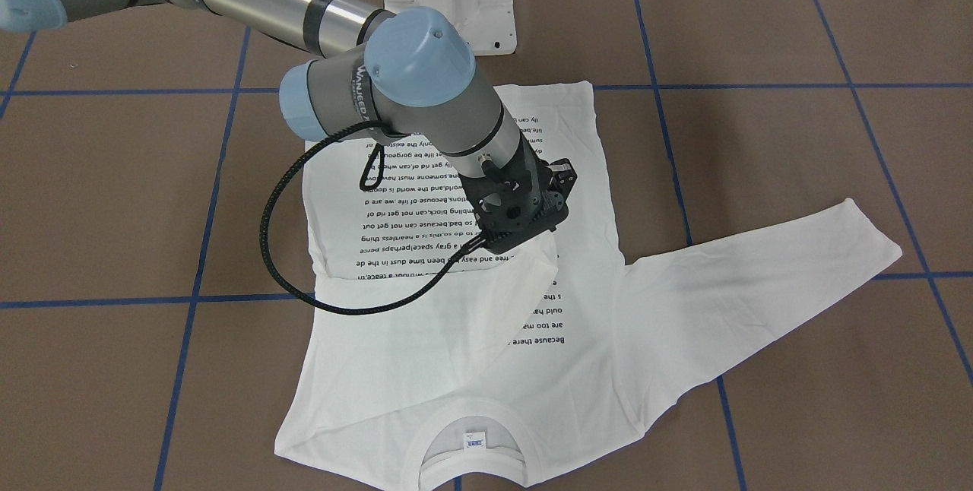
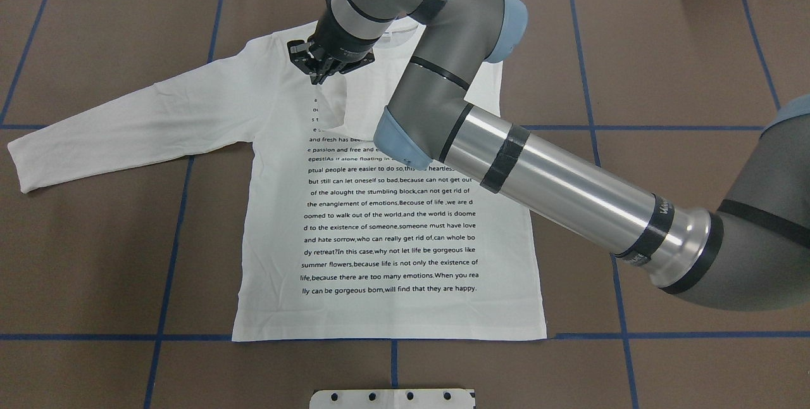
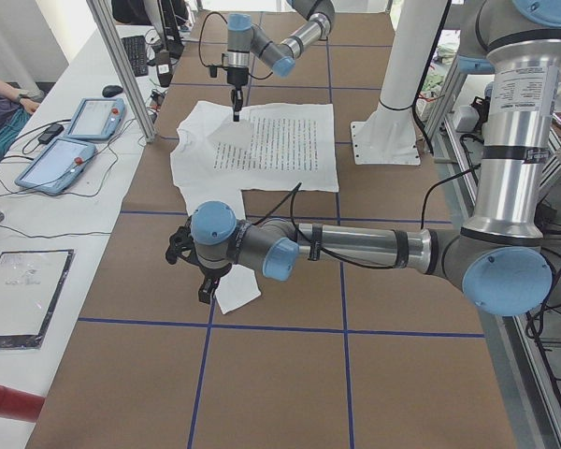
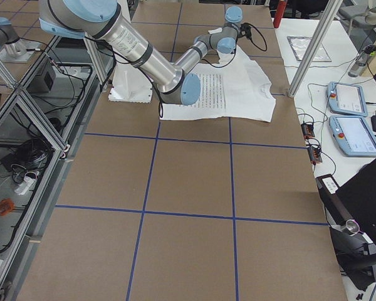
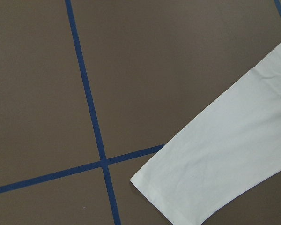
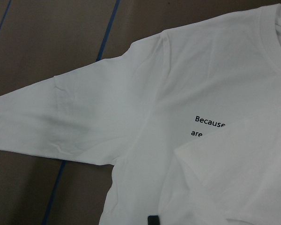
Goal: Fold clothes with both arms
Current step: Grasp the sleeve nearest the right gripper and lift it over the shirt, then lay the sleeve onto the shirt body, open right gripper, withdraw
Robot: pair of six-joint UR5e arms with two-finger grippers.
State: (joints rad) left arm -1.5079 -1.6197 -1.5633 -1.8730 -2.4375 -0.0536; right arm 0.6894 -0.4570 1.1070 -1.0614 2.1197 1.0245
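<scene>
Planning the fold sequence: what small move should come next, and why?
Probably lower the left gripper onto the outstretched sleeve's cuff to grasp it: the other sleeve is already held over the chest by the right gripper, while this one is flat on the table.

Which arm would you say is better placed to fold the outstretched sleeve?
Left: the left hand hangs by the cuff of the outstretched sleeve, while the right hand is over the chest of the shirt.

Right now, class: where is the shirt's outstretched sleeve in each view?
Front-facing: sleeve, right.
Overhead: sleeve, left.
Exterior left: sleeve, lower centre.
Exterior right: sleeve, top centre.
Left wrist: sleeve, lower right.
Right wrist: sleeve, left.
Shared landmark: blue tape lines.
</scene>
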